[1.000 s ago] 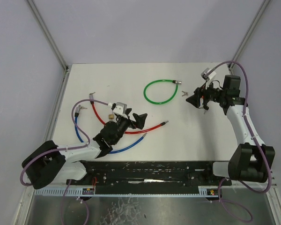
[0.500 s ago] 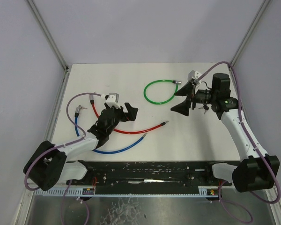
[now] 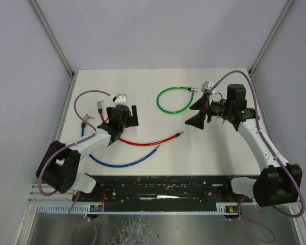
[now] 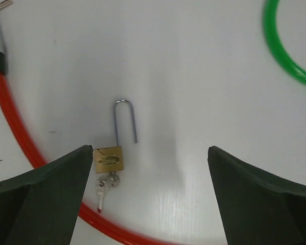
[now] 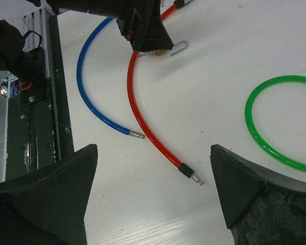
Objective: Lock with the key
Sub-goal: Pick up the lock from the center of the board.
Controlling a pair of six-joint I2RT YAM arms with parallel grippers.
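A small brass padlock (image 4: pixel 108 159) lies flat on the white table, its steel shackle (image 4: pixel 125 121) swung open. A silver key (image 4: pixel 105 186) sticks in its keyhole. My left gripper (image 4: pixel 149 163) hangs open just above it, and the padlock sits beside the left fingertip (image 4: pixel 71 173). From the right wrist view the padlock (image 5: pixel 160 52) peeks out under the left gripper (image 5: pixel 143 23). In the top view the left gripper (image 3: pixel 122 114) covers it. My right gripper (image 3: pixel 193 114) stands open and empty over mid-table, right of the padlock.
A red cable (image 3: pixel 143 143) curves past the padlock, with a blue cable (image 3: pixel 122 163) nearer the arm bases. A green cable loop (image 3: pixel 158 101) lies at the back centre. The red cable's black end with its metal pin (image 5: pixel 186 171) rests below the right gripper (image 5: pixel 153 153).
The left gripper has swung left and farther back, now hanging over the padlock. The right arm has moved left toward mid-table and its jaws have opened wider.
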